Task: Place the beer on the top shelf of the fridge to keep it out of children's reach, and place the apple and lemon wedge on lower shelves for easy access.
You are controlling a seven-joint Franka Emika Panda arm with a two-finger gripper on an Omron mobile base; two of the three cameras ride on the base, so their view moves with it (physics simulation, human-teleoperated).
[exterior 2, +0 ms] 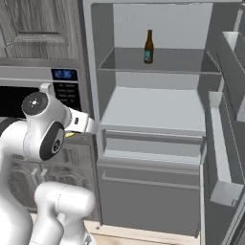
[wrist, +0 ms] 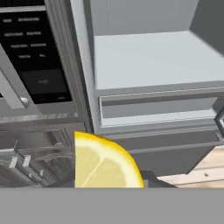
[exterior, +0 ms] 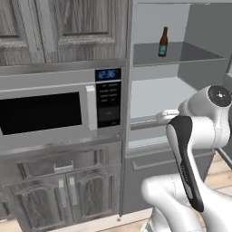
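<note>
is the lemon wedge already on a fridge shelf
No, the lemon wedge sits at the gripper in the hand view, outside the fridge.

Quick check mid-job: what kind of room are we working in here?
Most likely a home kitchen, rendered: an open grey built-in fridge with a brown glass beer bottle on its top shelf, a microwave with blue clock display, and grey wood-grain cabinets.
</note>
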